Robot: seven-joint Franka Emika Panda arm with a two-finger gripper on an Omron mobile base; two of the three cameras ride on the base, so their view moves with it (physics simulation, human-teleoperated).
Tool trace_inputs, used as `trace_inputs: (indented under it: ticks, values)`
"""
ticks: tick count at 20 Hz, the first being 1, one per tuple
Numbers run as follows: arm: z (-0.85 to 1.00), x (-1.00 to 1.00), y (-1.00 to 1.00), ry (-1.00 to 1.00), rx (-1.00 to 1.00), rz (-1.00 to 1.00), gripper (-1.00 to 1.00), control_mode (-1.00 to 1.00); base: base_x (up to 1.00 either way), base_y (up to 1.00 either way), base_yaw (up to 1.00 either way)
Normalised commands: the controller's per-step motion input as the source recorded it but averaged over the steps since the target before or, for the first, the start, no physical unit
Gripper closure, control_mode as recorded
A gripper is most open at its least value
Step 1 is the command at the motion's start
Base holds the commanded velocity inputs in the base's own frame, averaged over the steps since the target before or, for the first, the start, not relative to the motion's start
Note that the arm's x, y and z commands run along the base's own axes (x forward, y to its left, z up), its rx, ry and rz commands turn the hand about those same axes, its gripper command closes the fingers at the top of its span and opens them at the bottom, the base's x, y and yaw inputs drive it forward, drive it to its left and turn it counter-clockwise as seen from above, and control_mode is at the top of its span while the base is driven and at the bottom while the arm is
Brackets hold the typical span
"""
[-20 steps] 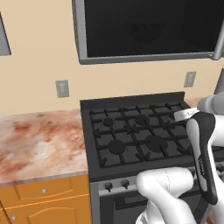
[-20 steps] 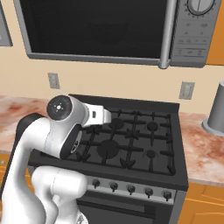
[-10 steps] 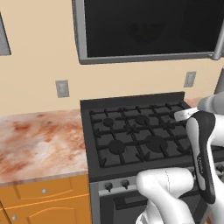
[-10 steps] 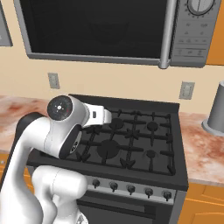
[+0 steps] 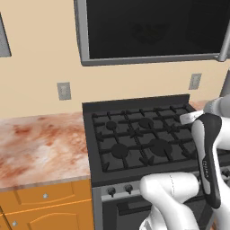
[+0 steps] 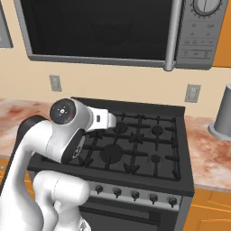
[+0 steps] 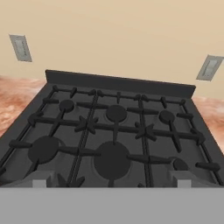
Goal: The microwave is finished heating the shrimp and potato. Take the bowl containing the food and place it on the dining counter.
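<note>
Behind the stove [image 6: 131, 144], the microwave [image 6: 103, 31] hangs shut, its dark door hiding the inside. Its top is cropped. The pincer [image 7: 111, 179] gapes wide, empty, above the front burners.

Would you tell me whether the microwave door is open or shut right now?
Shut. The microwave shows its dark glass door flush in the grey frame, with the handle beside the panel, and no cavity shows.

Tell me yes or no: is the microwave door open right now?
No. In the right base view the microwave has its dark glass door flat and shut above the stove, its handle beside the control panel.
</note>
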Motion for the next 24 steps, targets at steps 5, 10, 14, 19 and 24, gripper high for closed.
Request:
trace_inputs:
  ticks: [5,10,14,19,24]
  values:
    - [0.00,0.00,-0.08,0.00,0.00,0.00,-1.00,1.00,0.00,-0.46,0.00]
    - [0.00,0.00,0.00,0.00,0.00,0.00,-1.00,1.00,0.00,-0.65,0.00]
    - [0.00,0.00,0.00,0.00,0.00,0.00,-1.00,1.00,0.00,-0.66,0.00]
    - [0.00,0.00,0.00,0.00,0.00,0.00,-1.00,1.00,0.00,-0.62,0.00]
    - [0.00,0.00,0.00,0.00,0.00,0.00,-1.00,-1.00,0.00,-0.17,0.00]
